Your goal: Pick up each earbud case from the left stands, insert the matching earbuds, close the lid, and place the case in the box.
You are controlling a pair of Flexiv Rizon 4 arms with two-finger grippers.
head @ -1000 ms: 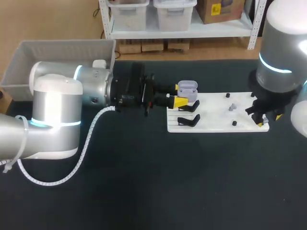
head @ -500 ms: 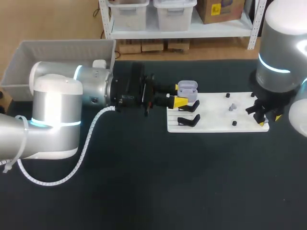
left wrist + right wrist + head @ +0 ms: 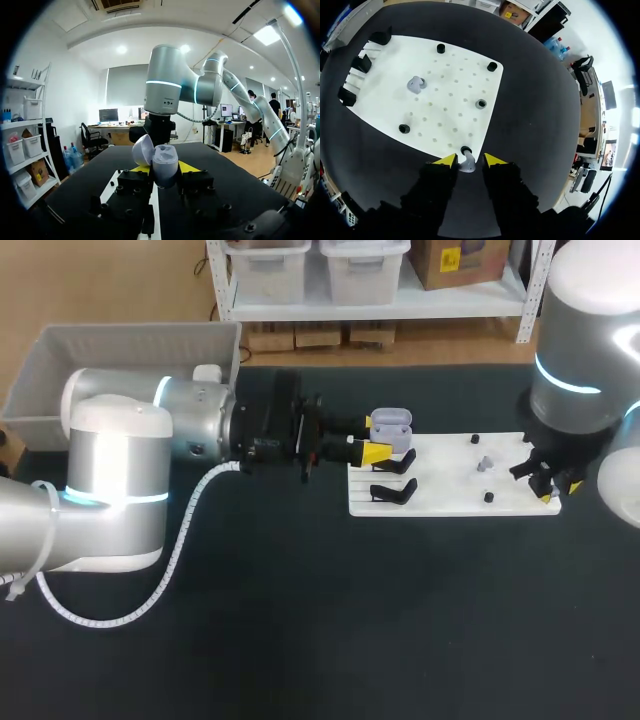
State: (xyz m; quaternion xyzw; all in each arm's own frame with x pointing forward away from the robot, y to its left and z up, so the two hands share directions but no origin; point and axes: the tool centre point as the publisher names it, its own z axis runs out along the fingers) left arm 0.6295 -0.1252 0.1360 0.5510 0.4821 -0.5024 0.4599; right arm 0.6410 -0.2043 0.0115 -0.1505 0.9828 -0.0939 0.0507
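Note:
My left gripper (image 3: 372, 438) is shut on a lavender earbud case (image 3: 391, 421) and holds it above the left end of the white board (image 3: 450, 498). The case (image 3: 165, 164) sits between the yellow tips with its lid (image 3: 143, 149) open. At the board's near right corner (image 3: 450, 75), my right gripper (image 3: 466, 160) points down. A grey earbud (image 3: 468, 165) stands on a black peg between its fingers, and a thin gap shows on one side, so it is open. A second grey earbud (image 3: 416, 84) lies mid-board (image 3: 483, 464).
Three black case stands (image 3: 396, 491) sit on the board's left end, under my left gripper. Small black pegs (image 3: 440, 48) and a grey ring (image 3: 480, 104) dot the board. A grey bin (image 3: 60, 360) stands at the back left, behind my left arm.
The right gripper's fingers have drawn closer together around the corner earbud. The left arm and the case have not moved.

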